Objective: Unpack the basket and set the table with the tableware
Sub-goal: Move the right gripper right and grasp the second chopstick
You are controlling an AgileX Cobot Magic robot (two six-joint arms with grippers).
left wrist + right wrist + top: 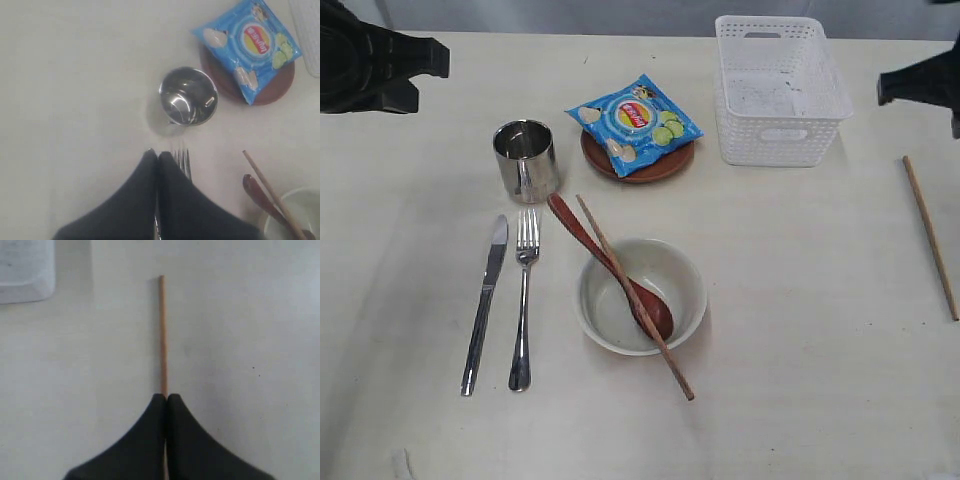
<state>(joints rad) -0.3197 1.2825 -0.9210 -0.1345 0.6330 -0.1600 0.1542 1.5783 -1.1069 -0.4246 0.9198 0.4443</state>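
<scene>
The right gripper [166, 396] is closed on nothing, with a chopstick [162, 335] running out beyond its fingertips. Only the exterior view shows the chopstick lying on the table [800, 300], clear of the fingers. The left gripper [158, 153], also closed, has the fork [184, 162] just beside its fingertips and the cup [188, 96] beyond.

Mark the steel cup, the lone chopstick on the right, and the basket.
steel cup [527, 168]: exterior view, front wall below the rim.
lone chopstick [930, 238]: exterior view, mid-shaft.
basket [760, 148]: exterior view, front lattice wall.
</scene>
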